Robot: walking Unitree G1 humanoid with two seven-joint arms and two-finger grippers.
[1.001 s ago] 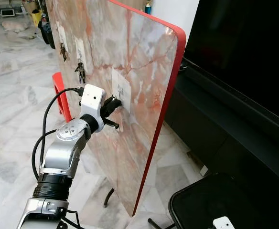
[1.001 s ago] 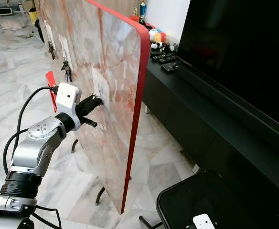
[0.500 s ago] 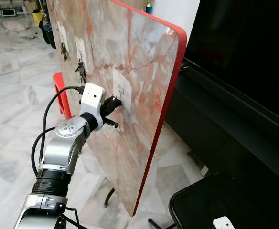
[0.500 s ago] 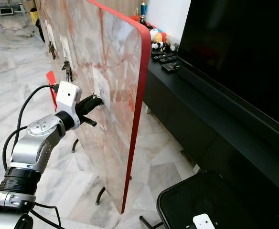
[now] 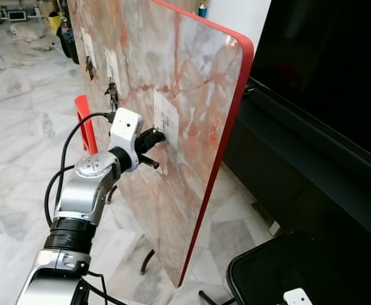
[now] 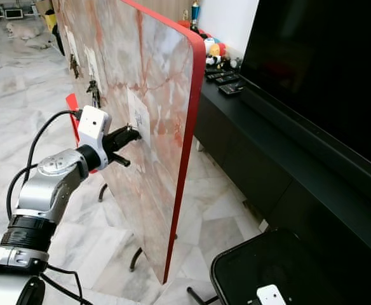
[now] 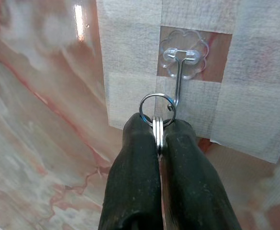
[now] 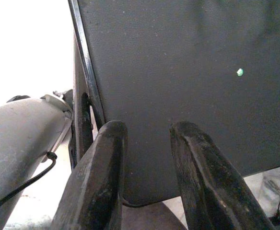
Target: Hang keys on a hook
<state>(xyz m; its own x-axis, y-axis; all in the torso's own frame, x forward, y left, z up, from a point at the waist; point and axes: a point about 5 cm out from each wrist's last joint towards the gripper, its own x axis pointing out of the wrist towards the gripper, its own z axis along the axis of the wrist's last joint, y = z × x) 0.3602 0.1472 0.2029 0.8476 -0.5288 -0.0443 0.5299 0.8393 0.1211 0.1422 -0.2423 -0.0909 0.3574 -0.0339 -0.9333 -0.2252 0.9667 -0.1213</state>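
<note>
Marble-patterned board with a red rim [image 5: 192,76] stands upright on its edge on the pale marble floor [image 5: 14,121], and I have my left gripper [image 7: 157,136] raised against its face. Its two black fingers [image 7: 135,158] are pinched together on a silver metal key ring [image 7: 157,109]. In the left wrist view the ring sits at the lower end of a thin wire hook on a clear flower-shaped adhesive pad [image 7: 183,57]; I cannot tell whether the ring is seated on the hook or just in front of it. The pad is stuck to the bare board in a gap in a white taped patch [image 5: 166,117] near the board's red vertical edge, at mid height.

Further along the board's face, toward its far edge, two other dark key bunches [image 5: 112,95] hang from similar white patches.

My right gripper [image 8: 147,143] hangs low, fingers apart with nothing between them, in front of a black flat surface [image 8: 178,72].

A large black television screen [image 6: 325,76] on a long black low cabinet [image 6: 262,146] stands beyond the board's red edge
</note>
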